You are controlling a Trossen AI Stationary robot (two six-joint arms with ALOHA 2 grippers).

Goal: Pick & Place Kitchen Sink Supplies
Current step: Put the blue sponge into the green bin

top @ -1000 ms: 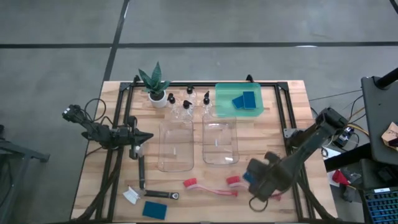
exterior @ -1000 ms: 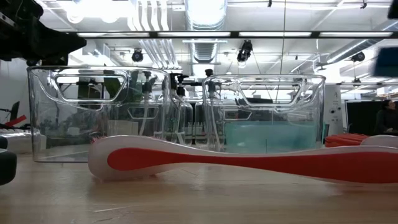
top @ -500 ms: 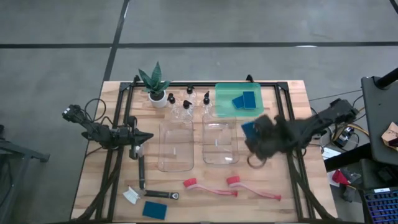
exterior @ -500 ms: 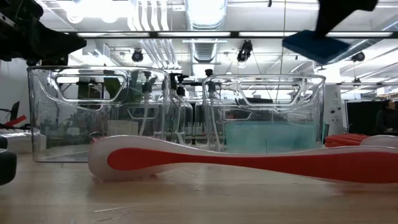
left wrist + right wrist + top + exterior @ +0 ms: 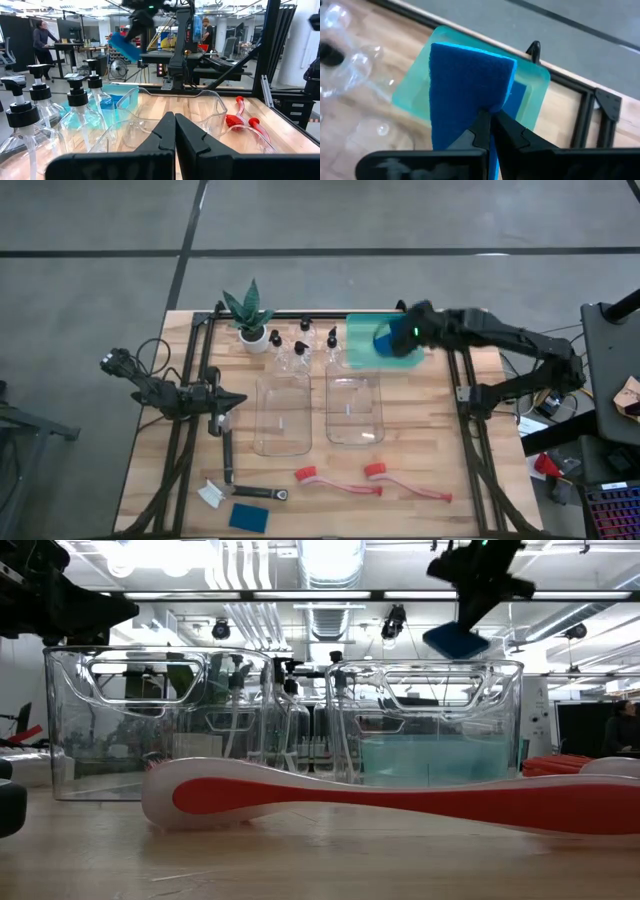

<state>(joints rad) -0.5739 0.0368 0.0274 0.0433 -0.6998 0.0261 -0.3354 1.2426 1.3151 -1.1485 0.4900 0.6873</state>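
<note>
A: High view. Right claw above green tray, pinched shut on a blue sponge; presumably poised for release among sponges already there. Left claw closed, empty, parked beside the clear bins.

B: Remaining on bench: red brushes, another sponge, white-headed brush near front edge; bottles behind bins.

A: Low view. Sponge hanging well above bin rims, clear of collision.

B: Left wrist view. Fingers pressed together, aimed across bins.

A: Right wrist view. Sponge clamped at one edge, dangling over tray.
</note>
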